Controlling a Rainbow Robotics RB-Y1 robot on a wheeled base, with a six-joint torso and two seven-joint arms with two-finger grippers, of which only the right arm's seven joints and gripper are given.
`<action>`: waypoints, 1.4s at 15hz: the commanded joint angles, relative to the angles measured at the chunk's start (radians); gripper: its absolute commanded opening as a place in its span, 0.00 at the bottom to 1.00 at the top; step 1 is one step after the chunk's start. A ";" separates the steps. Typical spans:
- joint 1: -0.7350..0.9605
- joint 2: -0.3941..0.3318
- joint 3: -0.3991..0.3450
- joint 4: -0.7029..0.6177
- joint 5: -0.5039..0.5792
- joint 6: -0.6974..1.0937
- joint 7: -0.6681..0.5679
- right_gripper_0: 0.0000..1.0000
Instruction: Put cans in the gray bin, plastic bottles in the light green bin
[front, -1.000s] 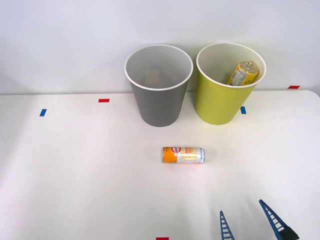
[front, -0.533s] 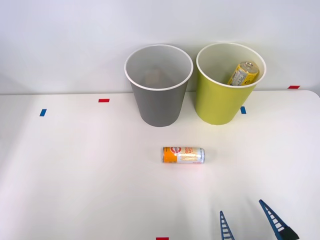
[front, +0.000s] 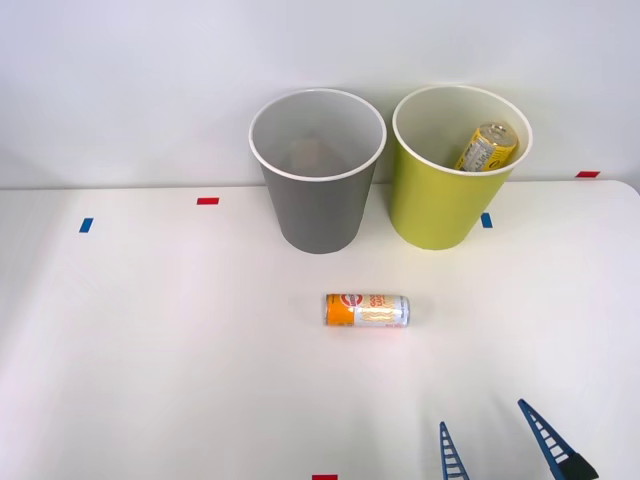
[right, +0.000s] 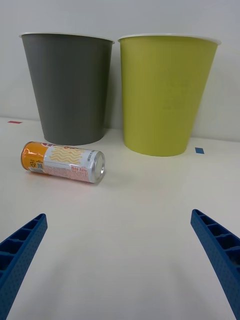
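Bright, even, diffuse light falls on the white desk (front: 150, 350). Shadows are soft and faint: one below the can (front: 366, 310), another under the gray bin (front: 317, 170). No glare, no blur.

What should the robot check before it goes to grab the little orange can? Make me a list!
1. Right gripper open: ok, its fingers stand apart.
2. Can reachable: ok, lying on its side on the table, nothing touching it.
3. Gripper lined up with can: not ok, the can lies off to its left.
4. Gray bin upright: ok.
5. Gray bin has room: ok, only something pale inside.
6. Light green bin holds only bottles: not ok, there is a yellow can in it.
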 joint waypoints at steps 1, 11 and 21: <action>0.000 0.000 0.000 0.000 0.000 0.000 0.000 1.00; -0.023 0.026 -0.094 0.037 0.133 0.014 -0.023 1.00; -0.044 0.008 -0.187 -0.028 0.216 0.075 -0.298 1.00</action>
